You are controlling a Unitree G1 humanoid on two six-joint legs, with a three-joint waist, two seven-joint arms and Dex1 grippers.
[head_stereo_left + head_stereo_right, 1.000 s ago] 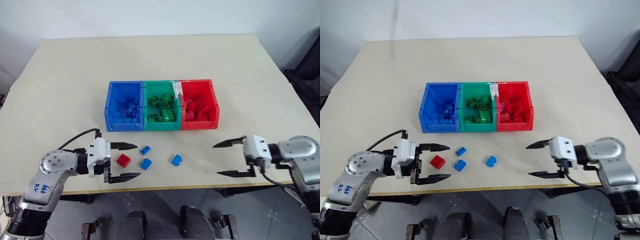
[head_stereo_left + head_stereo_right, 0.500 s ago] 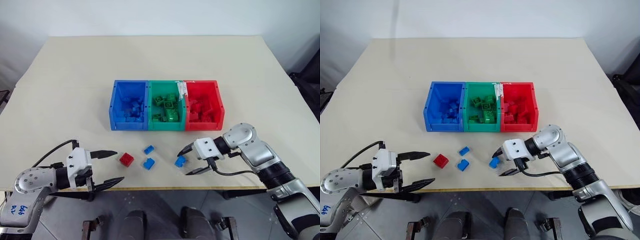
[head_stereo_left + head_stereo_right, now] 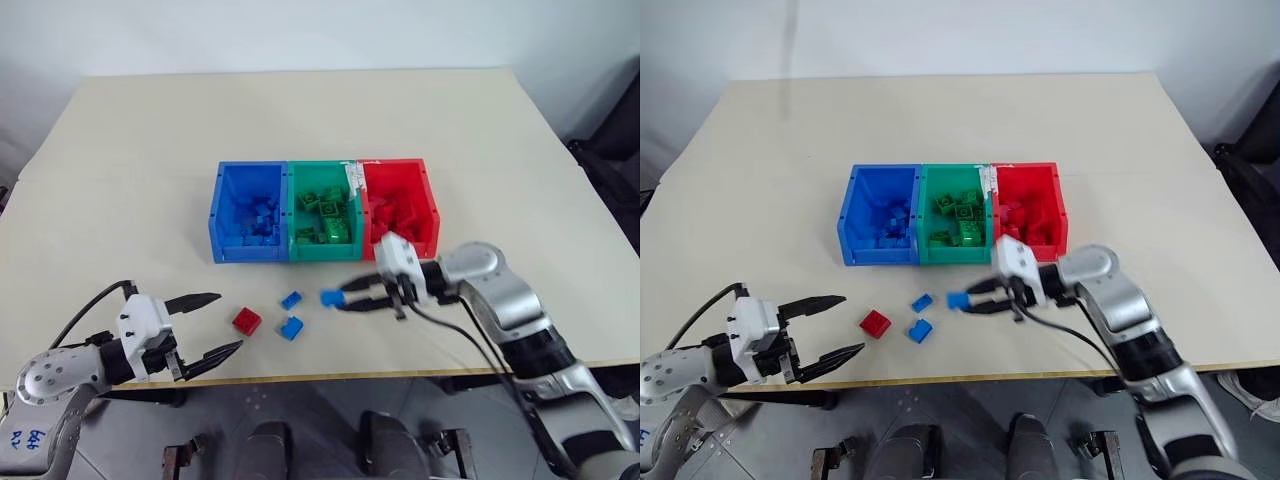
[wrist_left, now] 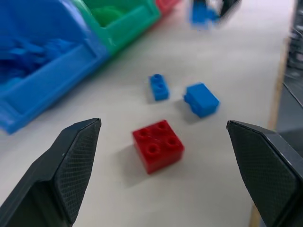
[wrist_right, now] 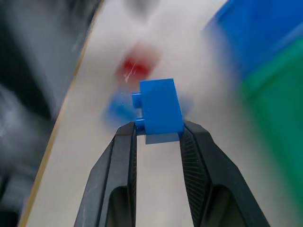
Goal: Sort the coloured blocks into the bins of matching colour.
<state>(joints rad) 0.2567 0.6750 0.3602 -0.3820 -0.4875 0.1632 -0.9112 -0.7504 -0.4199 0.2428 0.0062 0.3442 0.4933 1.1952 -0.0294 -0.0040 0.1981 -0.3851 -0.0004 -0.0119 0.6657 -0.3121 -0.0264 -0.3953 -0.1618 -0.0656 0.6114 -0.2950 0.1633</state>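
A blue block is clamped in the right claw, just before the bins. The left claw is held apart near a red block.

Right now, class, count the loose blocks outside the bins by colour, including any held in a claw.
Blue blocks: 3, two on the table and one in the right claw
Red blocks: 1
Green blocks: 0
Total: 4

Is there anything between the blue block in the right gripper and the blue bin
Nothing visible blocks it. The right gripper holds the blue block above the table, in front of the green bin; the blue bin is open-topped, and the loose blocks lie lower on the table.
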